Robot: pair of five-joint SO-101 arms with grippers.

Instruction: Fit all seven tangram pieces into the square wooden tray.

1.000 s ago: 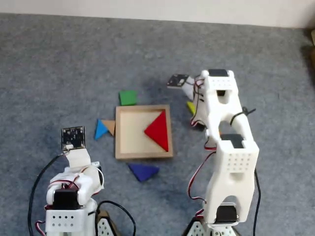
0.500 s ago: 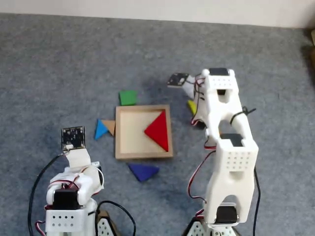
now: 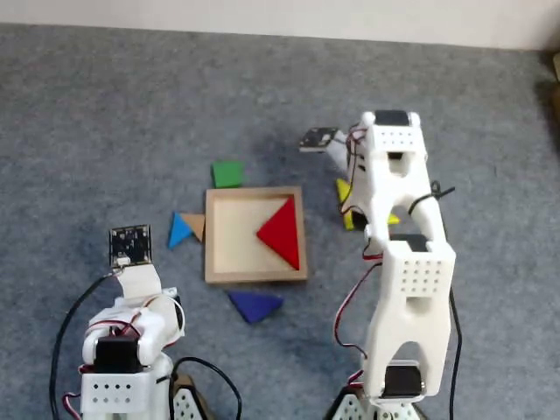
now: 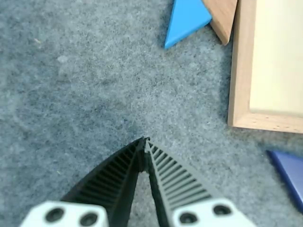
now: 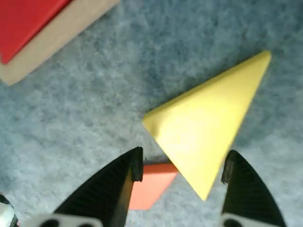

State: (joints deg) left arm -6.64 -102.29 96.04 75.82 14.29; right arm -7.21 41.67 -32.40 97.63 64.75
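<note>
Handling looks easy: the yellow triangle [image 5: 203,127], near the tray [image 5: 57,33], seems light, stiff, thin; my right gripper [image 5: 182,165] hangs released astride it, so I'd pinch its edges.

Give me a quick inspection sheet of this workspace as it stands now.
Surface: grey carpet, flat.
Job's things: red triangle in wooden tray; green square, light blue triangle, tan piece, dark blue piece, yellow triangle, orange piece lie outside.
Clutter: nothing seen.
Grippers: left gripper shut above carpet; right gripper open over yellow triangle.
Cables: wires run along right arm; black cable beside left arm.
Surroundings: pale wall strip beyond carpet.
</note>
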